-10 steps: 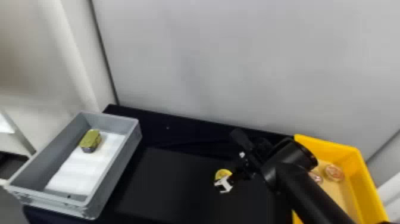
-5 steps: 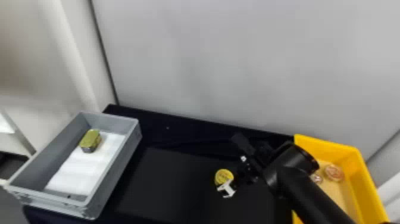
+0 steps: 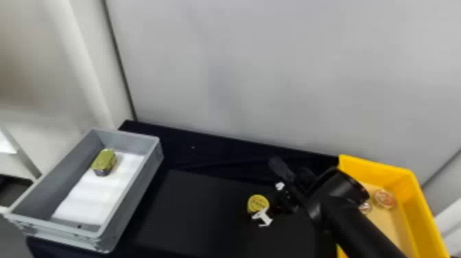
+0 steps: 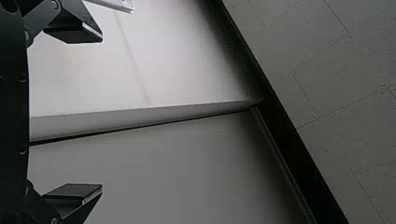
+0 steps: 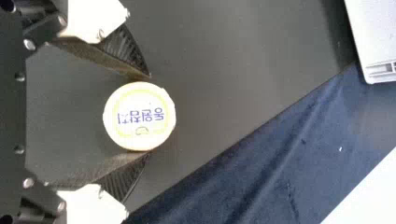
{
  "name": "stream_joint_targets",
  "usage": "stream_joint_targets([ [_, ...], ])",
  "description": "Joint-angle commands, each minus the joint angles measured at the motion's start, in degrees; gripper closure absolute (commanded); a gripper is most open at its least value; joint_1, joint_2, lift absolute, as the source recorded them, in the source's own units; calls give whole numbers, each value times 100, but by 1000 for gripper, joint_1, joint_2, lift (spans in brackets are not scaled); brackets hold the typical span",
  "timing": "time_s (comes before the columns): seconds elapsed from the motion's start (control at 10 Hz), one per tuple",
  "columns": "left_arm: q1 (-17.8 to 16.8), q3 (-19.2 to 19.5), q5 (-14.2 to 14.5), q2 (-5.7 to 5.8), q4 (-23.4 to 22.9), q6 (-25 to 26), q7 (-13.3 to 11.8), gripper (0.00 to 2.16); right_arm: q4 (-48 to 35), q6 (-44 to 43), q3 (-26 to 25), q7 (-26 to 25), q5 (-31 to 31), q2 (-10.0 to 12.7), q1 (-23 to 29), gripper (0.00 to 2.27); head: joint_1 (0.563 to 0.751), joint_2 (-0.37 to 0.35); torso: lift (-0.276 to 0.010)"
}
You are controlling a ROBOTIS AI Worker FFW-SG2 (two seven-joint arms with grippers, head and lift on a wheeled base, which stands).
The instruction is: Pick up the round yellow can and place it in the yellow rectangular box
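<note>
Background: pale wall. Surface: black table, dark cloth along its twelve o'clock edge, with creases.

Grey box, open-topped, at eight o'clock in the head view. Contents: one white liner, laid on the floor of the box; one green tin, rounded corners, dark sides, at the box's twelve o'clock end.

Yellow box, rectangular, open-topped, at four o'clock. Contents: two round reddish tins, side by side, the one toward three o'clock larger to the eye. The right arm comes in from the five o'clock edge and crosses in front of this box.

Can, round, yellow lid, between five and six o'clock in the head view, well apart from the yellow box, which lies at three o'clock from it. Lid face toward the right wrist camera, with a yellow ring and dark print. Whether its base touches the table cannot be told.

Right gripper: closed around the can, one black finger to each side, tips at the rim; white pieces at the finger bases.

Left gripper: fingers spread wide, nothing between them, pale panels and a tiled ceiling beyond.
</note>
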Motion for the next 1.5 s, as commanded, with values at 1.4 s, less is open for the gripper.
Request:
stream_joint_targets([
  [1.4,76,159,-42,-17,-307,518,-37,142,-5909,4082,-3563,2113,3077,-616,1683,777,694,-80,0],
])
